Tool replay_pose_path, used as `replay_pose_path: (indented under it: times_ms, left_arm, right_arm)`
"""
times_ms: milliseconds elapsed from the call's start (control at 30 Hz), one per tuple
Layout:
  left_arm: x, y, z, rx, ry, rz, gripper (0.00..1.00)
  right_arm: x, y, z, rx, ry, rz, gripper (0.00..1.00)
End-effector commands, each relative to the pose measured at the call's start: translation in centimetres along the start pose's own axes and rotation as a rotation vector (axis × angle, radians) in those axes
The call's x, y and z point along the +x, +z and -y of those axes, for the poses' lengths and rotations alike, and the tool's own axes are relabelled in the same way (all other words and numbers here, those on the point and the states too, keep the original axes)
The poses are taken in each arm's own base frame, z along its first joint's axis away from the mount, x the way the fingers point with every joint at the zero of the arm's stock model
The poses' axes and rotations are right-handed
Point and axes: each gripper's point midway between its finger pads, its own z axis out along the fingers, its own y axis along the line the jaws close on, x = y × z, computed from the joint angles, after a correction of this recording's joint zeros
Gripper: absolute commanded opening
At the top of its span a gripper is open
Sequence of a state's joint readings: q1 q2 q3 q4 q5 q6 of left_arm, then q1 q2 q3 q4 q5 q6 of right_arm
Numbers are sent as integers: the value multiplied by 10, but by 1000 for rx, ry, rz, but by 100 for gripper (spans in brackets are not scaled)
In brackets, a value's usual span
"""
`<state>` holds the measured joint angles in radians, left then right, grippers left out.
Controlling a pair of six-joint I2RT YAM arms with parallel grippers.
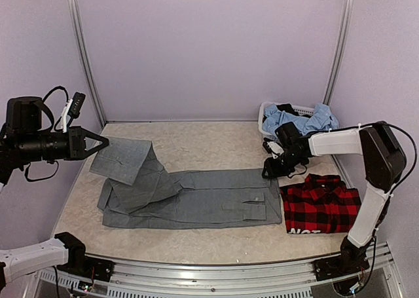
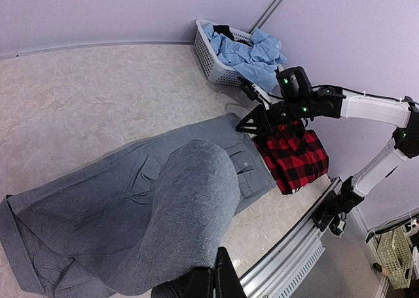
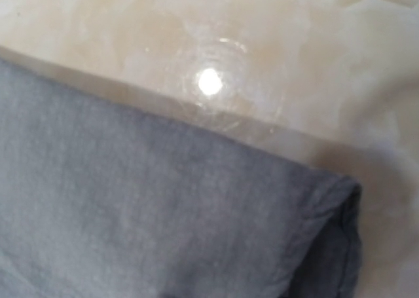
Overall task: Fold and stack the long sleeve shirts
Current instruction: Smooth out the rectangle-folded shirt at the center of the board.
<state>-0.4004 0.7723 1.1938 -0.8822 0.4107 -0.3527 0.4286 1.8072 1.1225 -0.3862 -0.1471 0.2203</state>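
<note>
The grey shirt (image 1: 196,200) lies spread across the middle of the table, its chest pocket (image 1: 245,209) towards the right. My left gripper (image 1: 105,141) is shut on its left part and holds that flap raised; in the left wrist view the cloth (image 2: 190,206) drapes over my closed fingers (image 2: 219,281). My right gripper (image 1: 268,171) is low at the shirt's far right corner, its jaws still partly open and closing. The right wrist view shows that grey corner (image 3: 196,206) at the lower left, with bare table beyond it. The plaid shirt (image 1: 321,203) lies folded at the right.
A white basket (image 1: 270,108) with blue clothes (image 1: 308,120) stands at the back right, just behind my right arm; it also shows in the left wrist view (image 2: 208,57). The metal rail (image 1: 216,268) runs along the table's near edge. Walls close in the back and sides.
</note>
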Motion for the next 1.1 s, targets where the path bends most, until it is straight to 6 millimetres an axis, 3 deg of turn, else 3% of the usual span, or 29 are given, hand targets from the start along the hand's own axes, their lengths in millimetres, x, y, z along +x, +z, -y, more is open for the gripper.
replay_pose_path:
  times_ms: [0, 233, 600, 767, 1067]
  left_arm:
    - [-6, -1, 5, 20, 32, 25, 0]
    - [-5, -1, 5, 20, 33, 23, 0]
    - [-8, -1, 0, -14, 51, 35, 0]
    - [-25, -10, -11, -108, 69, 95, 0]
    - [-61, -24, -9, -172, 112, 183, 0]
  right_arm:
    - [-3, 7, 2, -27, 19, 4, 38]
    - [-3, 12, 3, -32, 24, 1, 30]
    - [-8, 1, 0, -42, 23, 16, 0]
    - [-12, -13, -4, -49, 20, 27, 0]
    - [-8, -27, -13, -93, 22, 3, 0]
